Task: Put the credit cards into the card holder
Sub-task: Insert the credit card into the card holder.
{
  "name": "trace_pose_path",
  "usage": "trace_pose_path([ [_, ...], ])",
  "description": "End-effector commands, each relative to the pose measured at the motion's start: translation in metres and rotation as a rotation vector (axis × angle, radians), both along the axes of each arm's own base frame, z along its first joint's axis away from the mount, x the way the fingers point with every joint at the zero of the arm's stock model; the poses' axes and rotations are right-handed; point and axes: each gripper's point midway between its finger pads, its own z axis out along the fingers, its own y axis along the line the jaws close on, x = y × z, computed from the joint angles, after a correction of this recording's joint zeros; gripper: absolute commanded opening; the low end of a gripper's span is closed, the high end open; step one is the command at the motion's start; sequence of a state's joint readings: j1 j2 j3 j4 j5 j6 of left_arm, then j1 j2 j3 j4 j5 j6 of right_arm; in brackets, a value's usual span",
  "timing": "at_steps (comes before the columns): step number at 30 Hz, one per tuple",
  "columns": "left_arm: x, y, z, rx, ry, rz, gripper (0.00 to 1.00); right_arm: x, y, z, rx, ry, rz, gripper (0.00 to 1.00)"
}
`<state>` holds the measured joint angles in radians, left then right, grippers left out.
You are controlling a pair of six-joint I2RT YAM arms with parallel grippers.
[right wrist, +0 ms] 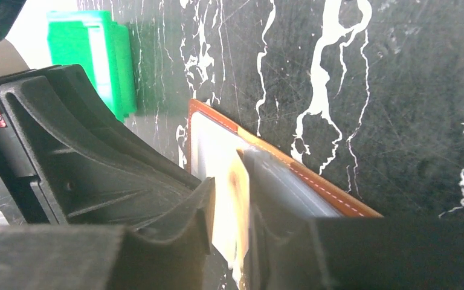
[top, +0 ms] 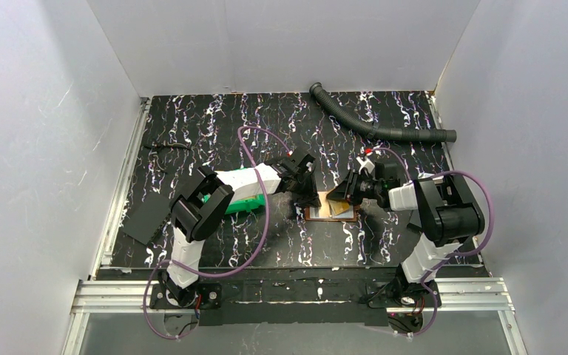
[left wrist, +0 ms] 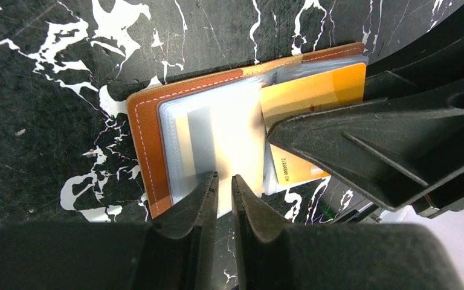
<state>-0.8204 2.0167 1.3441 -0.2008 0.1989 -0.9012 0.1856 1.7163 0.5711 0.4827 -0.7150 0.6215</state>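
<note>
- The brown leather folding card holder lies open on the black marbled worktop, between both grippers.
- The right gripper: jaws slightly apart, with the orange-yellow plastic credit card between them and resting on the holder; grip cannot be told.
- The left gripper: jaws narrow at the clear sleeve edge; grip cannot be told.

Brown card holder lies open (clear sleeves up), 1 orange credit card on it.

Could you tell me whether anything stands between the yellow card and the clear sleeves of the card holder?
Nothing visible does. The yellow credit card lies on the open card holder, its edge meeting the clear sleeves. The left gripper sits at the sleeves' near edge, beside the card's path.
</note>
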Motion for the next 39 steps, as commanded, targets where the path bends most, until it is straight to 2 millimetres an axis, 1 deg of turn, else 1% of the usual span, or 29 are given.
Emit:
trace_pose_path([
  [1, -0.011, 0.019, -0.016, 0.099, 0.04, 0.0, 0.14, 0.003, -0.006, 0.007, -0.044, -0.057, -0.023, 0.38],
  [7, -0.012, 0.019, -0.015, 0.095, 0.039, 0.0, 0.14, -0.005, -0.014, 0.013, -0.116, -0.062, -0.004, 0.44],
  [10, -0.011, 0.019, -0.014, 0.096, 0.034, -0.001, 0.14, -0.009, -0.017, 0.016, -0.139, -0.065, 0.006, 0.44],
  [15, -0.011, 0.019, -0.013, 0.093, 0.035, -0.003, 0.14, -0.015, -0.016, 0.015, -0.127, -0.048, 0.011, 0.41],
  [21, -0.012, 0.019, -0.013, 0.095, 0.034, -0.006, 0.14, -0.017, -0.018, 0.016, -0.139, -0.044, 0.021, 0.31],
  [29, -0.011, 0.019, -0.012, 0.099, 0.029, -0.009, 0.14, -0.025, -0.02, 0.027, -0.134, -0.044, 0.023, 0.31],
  [32, -0.012, 0.02, -0.014, 0.1, 0.034, -0.01, 0.14, -0.026, -0.021, 0.026, -0.142, -0.041, 0.016, 0.31],
  [35, -0.012, 0.02, -0.014, 0.101, 0.034, -0.01, 0.13, -0.026, -0.024, 0.019, -0.161, -0.028, 0.011, 0.25],
  [36, -0.012, 0.02, -0.014, 0.1, 0.034, -0.01, 0.13, -0.026, -0.024, 0.017, -0.166, -0.023, 0.012, 0.2],
  [38, -0.012, 0.02, -0.014, 0.102, 0.034, -0.01, 0.13, -0.026, -0.026, 0.013, -0.175, -0.011, 0.015, 0.06],
  [39, -0.012, 0.02, -0.014, 0.103, 0.034, -0.011, 0.13, -0.027, -0.027, 0.012, -0.177, -0.006, 0.013, 0.02],
])
